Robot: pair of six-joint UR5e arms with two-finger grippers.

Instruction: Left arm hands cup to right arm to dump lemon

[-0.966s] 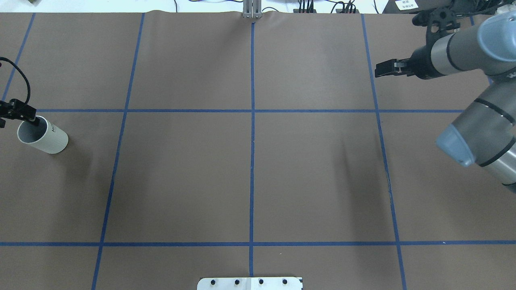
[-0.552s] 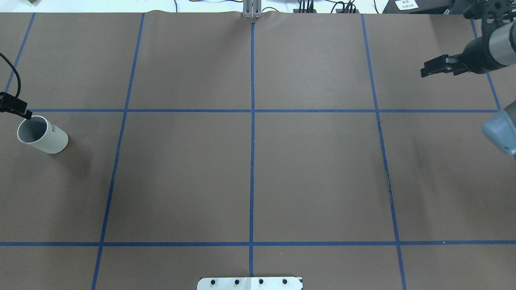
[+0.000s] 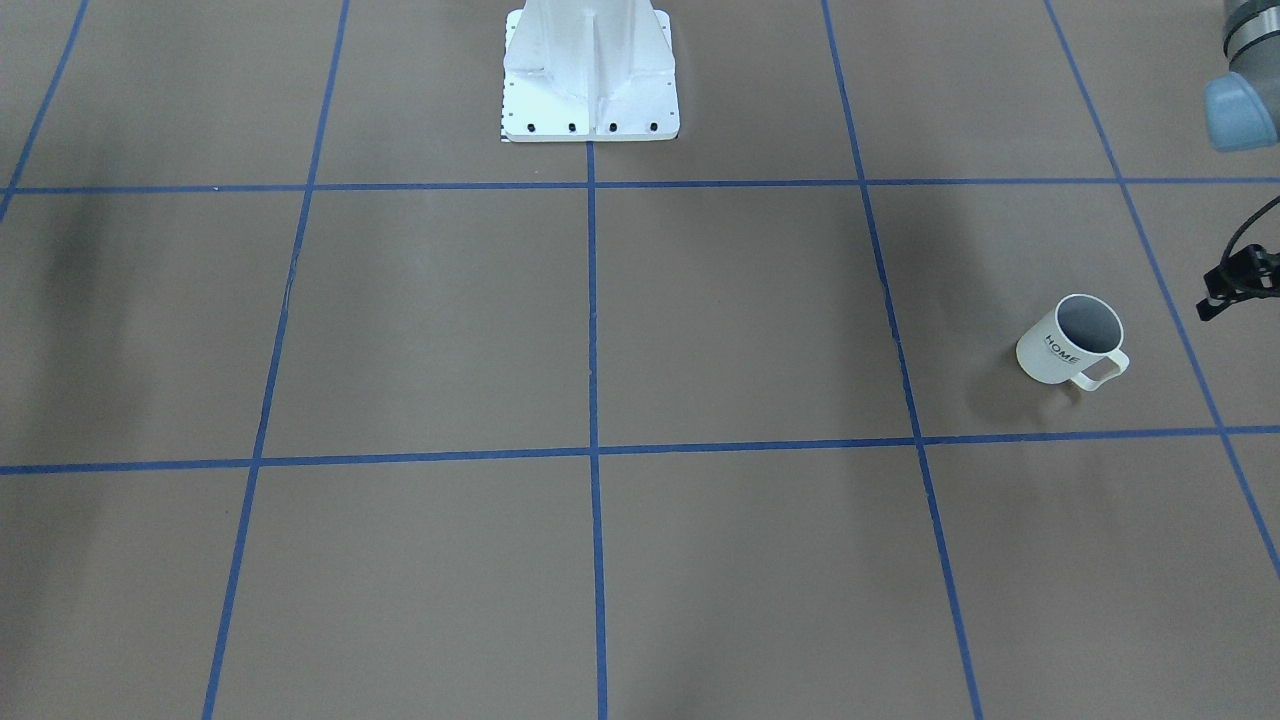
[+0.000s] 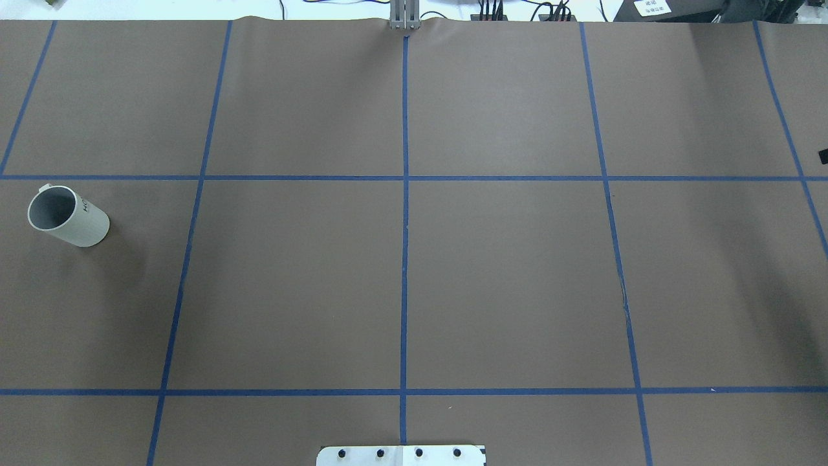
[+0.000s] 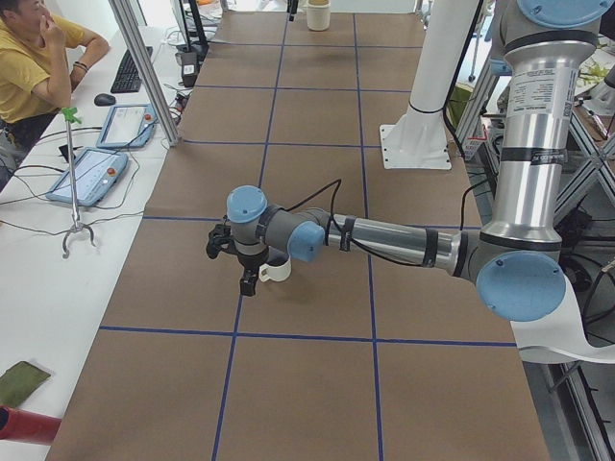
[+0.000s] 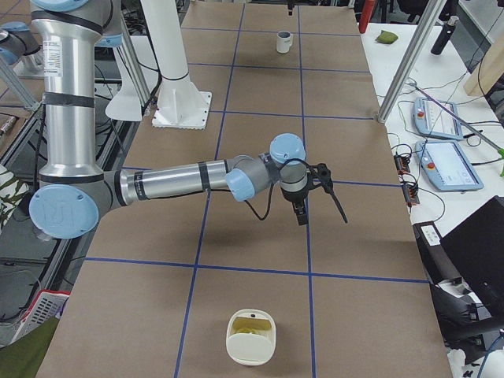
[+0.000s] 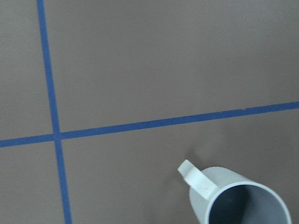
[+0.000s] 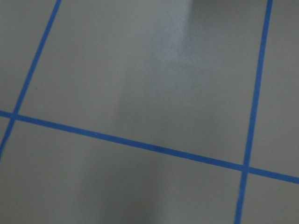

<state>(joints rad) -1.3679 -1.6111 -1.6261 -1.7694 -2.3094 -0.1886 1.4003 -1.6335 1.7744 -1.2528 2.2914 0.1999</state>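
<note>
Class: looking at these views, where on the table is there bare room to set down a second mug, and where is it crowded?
The centre squares, bordered by blue tape lines between the white base plate and the far edge, are bare. It is crowded at the robot's left end, where the cup stands beside the left gripper.

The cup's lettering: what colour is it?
Black, on the cream-white cup; clearest in the exterior front-facing view.

Brown table cover [image 4: 504, 278] gridded with blue tape lines [image 4: 405, 259], white pedestal base [image 3: 590, 80] with black bolts, cream round container [image 6: 251, 337] with yellow inside, person in yellow shirt [image 5: 29, 72], keyboard [image 5: 128, 69], 2 blue-edged pendants [image 5: 93, 173] on a side desk.
</note>
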